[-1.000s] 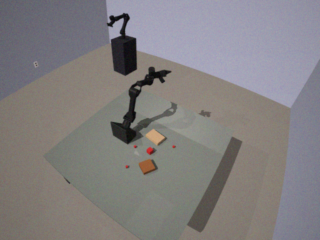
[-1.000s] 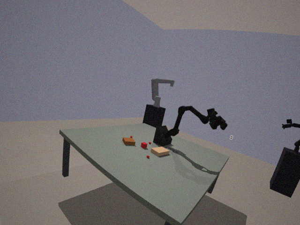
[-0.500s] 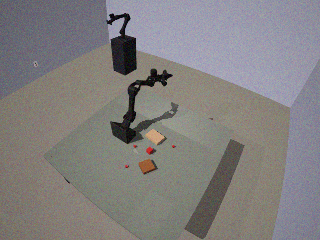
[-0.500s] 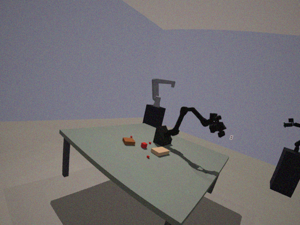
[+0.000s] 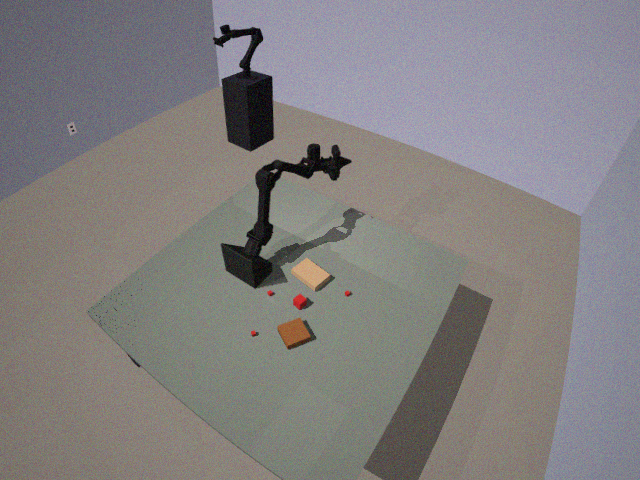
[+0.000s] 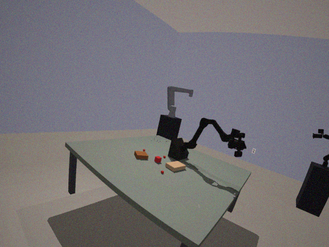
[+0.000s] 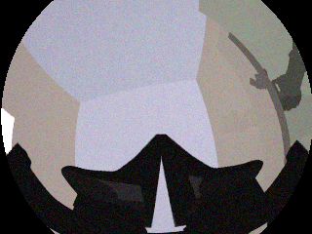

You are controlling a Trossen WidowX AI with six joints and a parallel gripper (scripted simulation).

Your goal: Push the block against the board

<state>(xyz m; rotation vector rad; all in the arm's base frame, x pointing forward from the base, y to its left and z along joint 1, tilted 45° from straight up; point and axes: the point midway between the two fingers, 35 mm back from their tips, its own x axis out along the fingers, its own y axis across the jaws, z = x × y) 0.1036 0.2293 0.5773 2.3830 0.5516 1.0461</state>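
Note:
A brown square block (image 5: pixel 294 333) (image 6: pixel 141 155) lies flat on the table. A tan rectangular board (image 5: pixel 310 273) (image 6: pixel 175 165) lies flat nearer the arm's base. They are apart, with a wide gap between them. My gripper (image 5: pixel 349 161) (image 7: pixel 160 138) is shut with nothing between the fingertips. It is high above the table and well away from both parts, pointing outward; it also shows on the right in the exterior view. Neither part shows in the wrist view.
A red cube (image 5: pixel 299 301) (image 6: pixel 158 159) lies between the block and the board. Three small red pieces lie around them, one (image 5: pixel 347 293) (image 6: pixel 162 172) near the board. The arm's black base (image 5: pixel 246 265) (image 6: pixel 178 150) stands close to the board. Other arms on black pedestals stand beyond the table.

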